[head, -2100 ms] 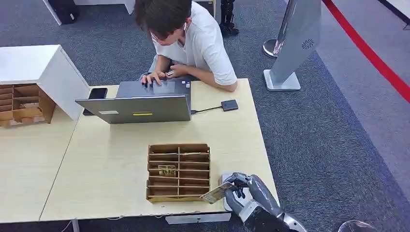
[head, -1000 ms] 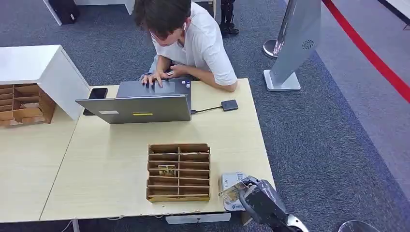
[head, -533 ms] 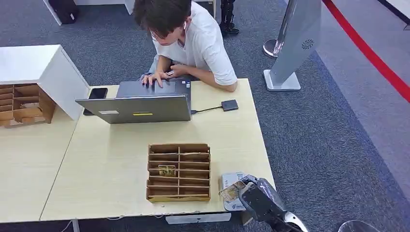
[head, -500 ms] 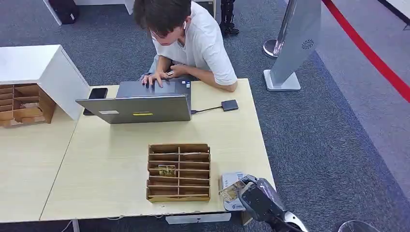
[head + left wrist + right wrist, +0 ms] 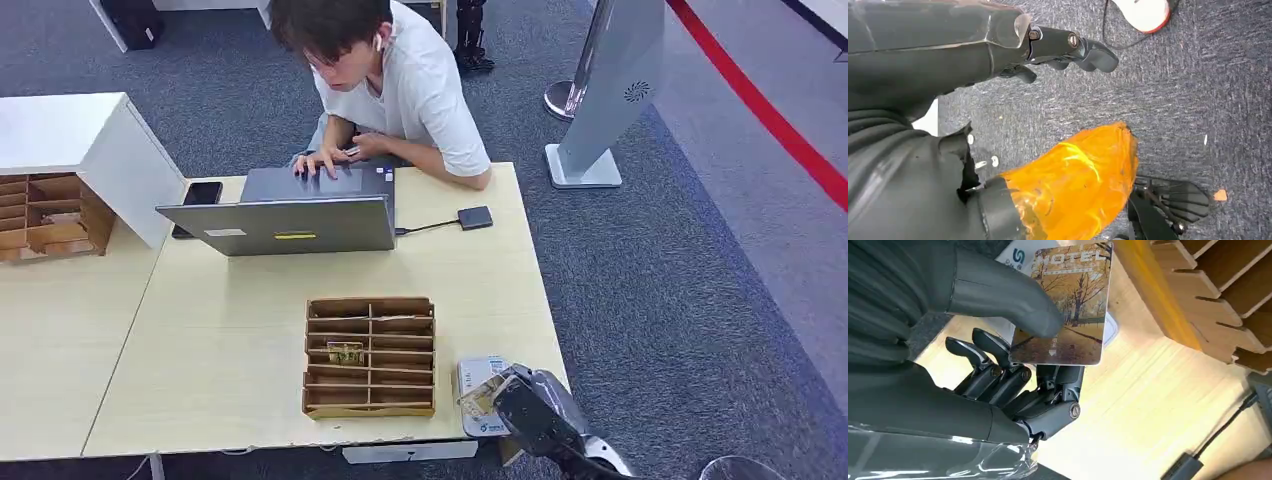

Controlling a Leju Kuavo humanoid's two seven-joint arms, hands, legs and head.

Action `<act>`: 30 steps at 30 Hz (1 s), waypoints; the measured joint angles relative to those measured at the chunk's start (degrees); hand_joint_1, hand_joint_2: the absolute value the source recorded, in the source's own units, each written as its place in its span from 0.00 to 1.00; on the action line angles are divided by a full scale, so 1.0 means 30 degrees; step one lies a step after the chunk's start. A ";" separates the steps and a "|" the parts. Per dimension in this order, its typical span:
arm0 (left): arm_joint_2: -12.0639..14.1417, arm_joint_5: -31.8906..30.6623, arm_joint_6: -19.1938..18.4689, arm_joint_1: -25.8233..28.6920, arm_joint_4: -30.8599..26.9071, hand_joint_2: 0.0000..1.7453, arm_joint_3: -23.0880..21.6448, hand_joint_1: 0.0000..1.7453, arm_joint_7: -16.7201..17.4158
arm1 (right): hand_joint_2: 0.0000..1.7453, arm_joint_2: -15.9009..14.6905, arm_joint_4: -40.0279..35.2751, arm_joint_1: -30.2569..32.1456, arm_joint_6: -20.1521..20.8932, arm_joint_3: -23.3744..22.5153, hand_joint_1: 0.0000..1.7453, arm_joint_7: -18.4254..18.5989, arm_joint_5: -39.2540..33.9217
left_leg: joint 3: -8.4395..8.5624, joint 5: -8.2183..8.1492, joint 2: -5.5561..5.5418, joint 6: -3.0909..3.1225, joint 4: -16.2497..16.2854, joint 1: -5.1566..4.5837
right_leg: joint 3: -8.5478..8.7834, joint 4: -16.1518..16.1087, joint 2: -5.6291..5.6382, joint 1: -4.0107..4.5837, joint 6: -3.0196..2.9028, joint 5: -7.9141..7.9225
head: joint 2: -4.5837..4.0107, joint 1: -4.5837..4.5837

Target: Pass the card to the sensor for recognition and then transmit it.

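The robot's right hand (image 5: 528, 405) pinches a tree-printed hotel card (image 5: 1068, 310) between its thick grey thumb and dark fingers (image 5: 998, 375), just over the white card sensor (image 5: 478, 377). Its left hand (image 5: 1068, 47) hangs with fingers open and nearly straight, holding nothing.

You see the right hand (image 5: 1013, 365) built from dark grey parts: a thick smooth grey thumb (image 5: 998, 297) and darker slim fingers (image 5: 983, 360) with small round silver screws at their pivots. Behind this hand, a grey ribbed cover wraps the wrist, and next to it comes a glossy silver shell. The left hand (image 5: 1058, 47) has the same dark fingers, with a screw near the fingertip, and a glossy dark shell sits behind it.
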 joint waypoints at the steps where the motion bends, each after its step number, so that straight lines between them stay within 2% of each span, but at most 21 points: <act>1: 0.0000 -0.0007 0.0000 -0.0002 0.0000 0.00 -0.0007 0.00 0.0000 | 1.00 0.0022 0.0044 -0.0002 0.0007 -0.0007 1.00 0.0007 0.0007 | -0.0001 0.0000 0.0000 0.0000 0.0000 0.0000 | 0.0000 0.0000 0.0000 0.0000 0.0000 0.0000 | 0.0000 0.0000; 20: 0.0000 -0.0335 -0.0058 -0.0064 0.0015 0.00 -0.0058 0.00 0.0109 | 1.00 0.0837 0.0947 -0.0966 0.0525 -0.0313 1.00 0.0212 -0.0212 | 0.0002 0.0001 0.0001 0.0000 0.0000 0.0000 | 0.0000 0.0001 0.0001 0.0000 -0.0001 0.0001 | 0.0000 0.0000; 30: 0.0007 -0.0481 -0.0190 -0.0130 0.0015 0.00 -0.0080 0.00 0.0342 | 1.00 0.1290 0.1902 -0.1738 0.0699 -0.0524 1.00 0.0809 0.0496 | 0.0003 0.0002 0.0001 -0.0001 0.0001 0.0000 | 0.0001 0.0002 0.0001 -0.0001 -0.0001 0.0002 | 0.0000 0.0000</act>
